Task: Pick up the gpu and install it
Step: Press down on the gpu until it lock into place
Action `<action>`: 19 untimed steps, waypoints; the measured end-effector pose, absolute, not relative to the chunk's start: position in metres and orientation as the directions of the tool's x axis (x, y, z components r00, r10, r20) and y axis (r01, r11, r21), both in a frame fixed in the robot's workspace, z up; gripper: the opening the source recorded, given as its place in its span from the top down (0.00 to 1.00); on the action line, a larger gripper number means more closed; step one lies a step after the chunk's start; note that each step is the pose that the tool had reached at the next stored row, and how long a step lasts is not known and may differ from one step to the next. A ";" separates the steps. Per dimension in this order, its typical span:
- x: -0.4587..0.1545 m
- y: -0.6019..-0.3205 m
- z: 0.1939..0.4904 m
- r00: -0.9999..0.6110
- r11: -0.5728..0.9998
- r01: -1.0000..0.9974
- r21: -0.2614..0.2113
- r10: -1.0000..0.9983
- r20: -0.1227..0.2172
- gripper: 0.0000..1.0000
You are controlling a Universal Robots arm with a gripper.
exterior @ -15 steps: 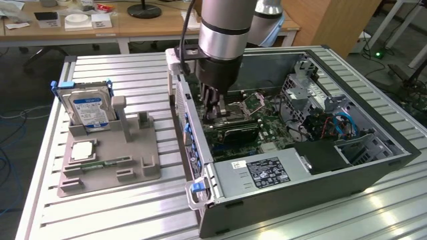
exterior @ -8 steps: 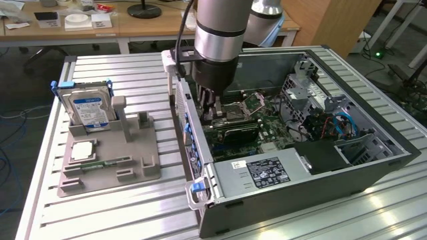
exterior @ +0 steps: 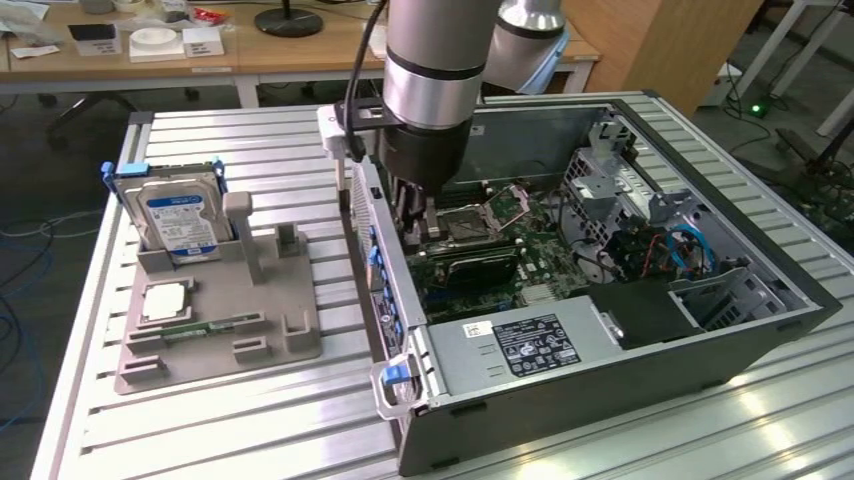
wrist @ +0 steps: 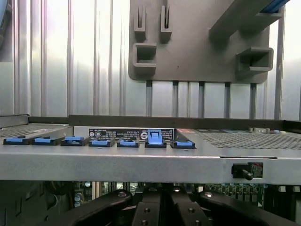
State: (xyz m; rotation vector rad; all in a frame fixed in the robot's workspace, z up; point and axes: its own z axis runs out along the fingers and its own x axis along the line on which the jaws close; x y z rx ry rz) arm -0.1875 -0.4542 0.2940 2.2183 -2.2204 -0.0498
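One arm reaches into the open computer case [exterior: 747, 335], its gripper [exterior: 416, 228] low over the motherboard [exterior: 541, 262], beside the case wall at the exterior view's left. The step in hand is judged to be installation. The dark card-like piece just beneath is probably the gpu [exterior: 470, 266], and seating it calls for a straight, square press. The wrist hides the contact, so whether the gripper grasps the card cannot be told.

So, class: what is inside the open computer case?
Inside the case sit a green motherboard, a silver power supply, a drive cage and cables. The gripper reaches in; what lies under it is covered.
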 end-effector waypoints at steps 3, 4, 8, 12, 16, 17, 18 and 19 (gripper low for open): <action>-0.182 -0.454 0.293 -0.001 0.001 -1.000 0.024 -1.000 -0.021 0.89; -0.180 -0.454 0.293 -0.001 0.000 -1.000 0.024 -1.000 -0.021 0.89; -0.176 -0.453 0.293 -0.001 0.000 -1.000 0.024 -1.000 -0.020 0.89; -0.177 -0.453 0.301 -0.001 0.000 -1.000 0.024 -1.000 -0.020 0.89; -0.182 -0.453 0.301 -0.001 0.000 -1.000 0.024 -1.000 -0.019 0.89; -0.183 -0.453 0.300 -0.001 0.000 -1.000 0.024 -1.000 -0.019 0.89; -0.183 -0.453 0.300 0.000 0.000 -1.000 0.024 -1.000 -0.019 0.89; -0.183 -0.453 0.300 0.000 0.000 -1.000 0.024 -1.000 -0.019 0.89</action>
